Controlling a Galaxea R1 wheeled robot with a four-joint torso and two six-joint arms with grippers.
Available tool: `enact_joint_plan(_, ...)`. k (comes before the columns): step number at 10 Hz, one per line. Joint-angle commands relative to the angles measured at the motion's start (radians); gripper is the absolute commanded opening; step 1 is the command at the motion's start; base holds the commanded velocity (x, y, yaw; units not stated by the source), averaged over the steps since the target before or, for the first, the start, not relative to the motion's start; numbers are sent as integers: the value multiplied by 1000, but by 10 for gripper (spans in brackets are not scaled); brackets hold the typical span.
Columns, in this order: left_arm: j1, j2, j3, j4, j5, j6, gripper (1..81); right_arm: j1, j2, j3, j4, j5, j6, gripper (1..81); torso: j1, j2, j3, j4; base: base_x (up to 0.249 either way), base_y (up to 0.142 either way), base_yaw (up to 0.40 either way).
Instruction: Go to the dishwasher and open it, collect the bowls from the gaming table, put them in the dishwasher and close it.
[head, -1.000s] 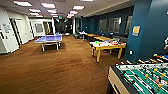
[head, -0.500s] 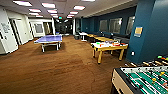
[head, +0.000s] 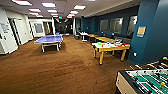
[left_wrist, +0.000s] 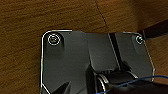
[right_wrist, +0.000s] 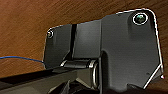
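Wide games room with brown wood-look floor (head: 57, 72), dark blue walls (head: 150, 37) on the right, rows of ceiling lights (head: 48, 4). Blue table-tennis table (head: 49, 39) standing left of centre, further back. Gaming table (head: 110, 48) with yellow legs and white tabletop at the right middle, near the blue wall. On this tabletop several small bright things, one green (head: 99, 43), some red-orange (head: 117, 45), probably the bowls but too blurred to tell shapes or count. Table-football table (head: 142, 81) cut off at the lower right corner, green field and rods partly seen. More yellow tables (head: 103, 38) behind, hard to make out. In both wrist views floor below the robot's dark plates; cannot tell whether either hand is open or closed.
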Motion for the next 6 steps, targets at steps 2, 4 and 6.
enact_joint_plan(2, -60, -9, 4, -6, 40, 1, 811, 59, -10, 13, -11, -44, -2, 811, 1, 0, 0, 0, 176, 73, 0)
enact_joint_plan(4, -62, -9, 4, -5, 40, 1, 811, 60, -10, 13, -11, -44, -2, 811, 1, 0, 0, 0, 188, 73, 0)
enact_joint_plan(6, -60, -9, 4, -5, 40, 1, 811, 60, -10, 13, -11, -44, -2, 811, 1, 0, 0, 0, 191, 73, 0)
